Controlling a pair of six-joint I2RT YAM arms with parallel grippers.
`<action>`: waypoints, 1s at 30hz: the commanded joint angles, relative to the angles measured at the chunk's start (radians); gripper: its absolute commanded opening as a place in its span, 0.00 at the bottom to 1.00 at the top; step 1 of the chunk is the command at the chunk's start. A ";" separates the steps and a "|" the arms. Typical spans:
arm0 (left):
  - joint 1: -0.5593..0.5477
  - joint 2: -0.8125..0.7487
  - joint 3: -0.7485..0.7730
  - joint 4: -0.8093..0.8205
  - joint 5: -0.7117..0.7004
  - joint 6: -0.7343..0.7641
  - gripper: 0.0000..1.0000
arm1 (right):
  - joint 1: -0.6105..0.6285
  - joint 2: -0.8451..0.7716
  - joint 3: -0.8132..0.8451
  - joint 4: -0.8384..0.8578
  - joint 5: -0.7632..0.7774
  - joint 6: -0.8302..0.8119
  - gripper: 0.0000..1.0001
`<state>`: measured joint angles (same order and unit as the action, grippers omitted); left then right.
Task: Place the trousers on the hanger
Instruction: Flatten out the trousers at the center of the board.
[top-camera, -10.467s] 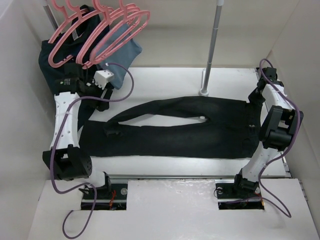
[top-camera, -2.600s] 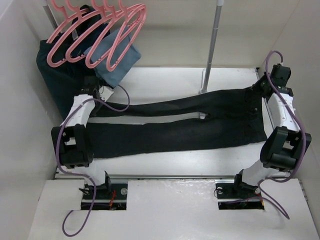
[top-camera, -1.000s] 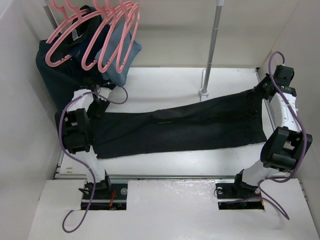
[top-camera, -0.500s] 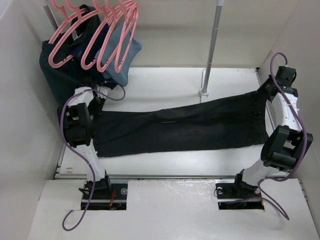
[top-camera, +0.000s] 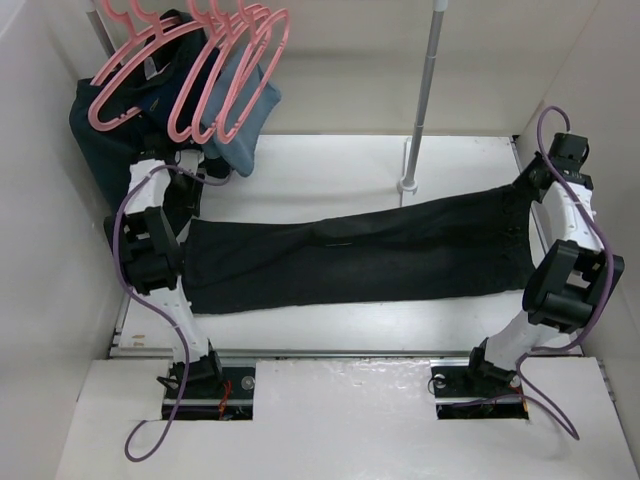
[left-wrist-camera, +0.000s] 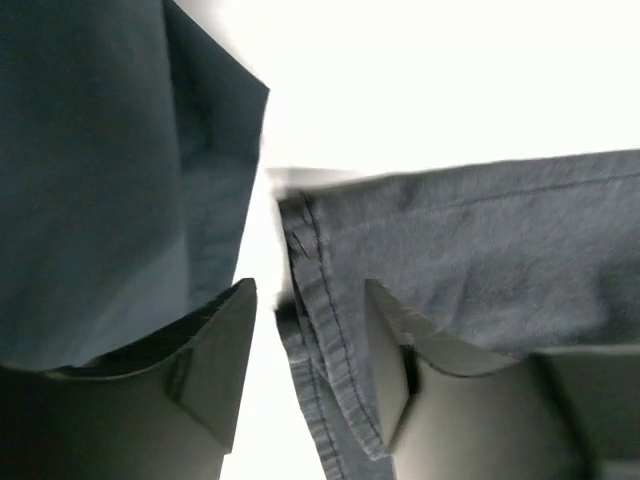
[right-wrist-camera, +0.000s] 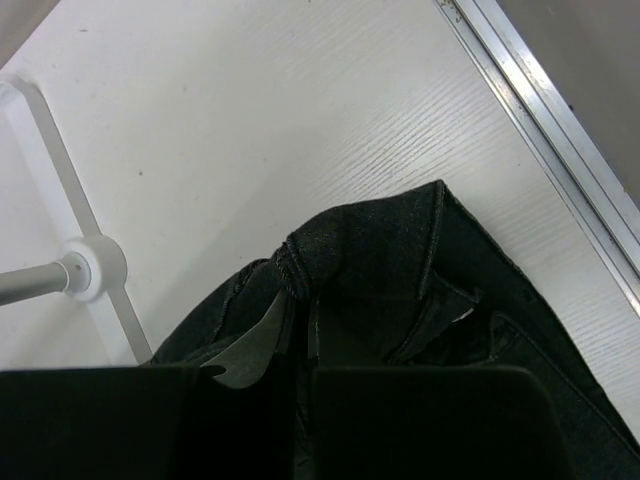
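The black trousers (top-camera: 360, 250) lie folded lengthwise across the table, waistband at the right and leg hems at the left. My right gripper (top-camera: 526, 190) is shut on a bunched part of the waistband, which shows in the right wrist view (right-wrist-camera: 400, 270) at the gripper (right-wrist-camera: 295, 320). My left gripper (top-camera: 193, 210) is at the hem end. In the left wrist view it (left-wrist-camera: 310, 290) is open, with the stitched hem of the trousers (left-wrist-camera: 480, 230) lying between the jaws, against the right finger. Several pink hangers (top-camera: 200, 80) hang at the back left.
A dark navy garment (top-camera: 100, 140) and a light blue cloth (top-camera: 245, 110) hang under the hangers; the navy one (left-wrist-camera: 90, 170) is right beside my left fingers. A metal pole (top-camera: 425, 90) stands on its base (top-camera: 407, 185) behind the trousers. The table's metal edge rail (right-wrist-camera: 540, 100) runs at the right.
The far leg has been folded onto the near one, so the trousers now form one band. My left wrist has drawn back toward the hanging clothes. The right gripper has risen a little.
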<state>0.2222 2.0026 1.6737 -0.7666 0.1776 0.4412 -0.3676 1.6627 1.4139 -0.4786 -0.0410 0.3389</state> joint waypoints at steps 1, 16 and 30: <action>0.003 0.022 0.073 -0.016 0.057 -0.058 0.45 | -0.010 0.019 0.056 0.069 0.009 -0.024 0.00; 0.003 0.199 0.187 -0.123 0.088 -0.053 0.39 | -0.010 0.095 0.074 0.060 -0.034 -0.025 0.00; 0.083 0.099 0.493 -0.287 0.112 -0.022 0.00 | -0.010 0.132 0.190 0.022 -0.034 -0.015 0.00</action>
<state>0.2558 2.2112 2.0182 -1.0008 0.2600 0.4065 -0.3672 1.7927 1.5257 -0.4908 -0.0845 0.3248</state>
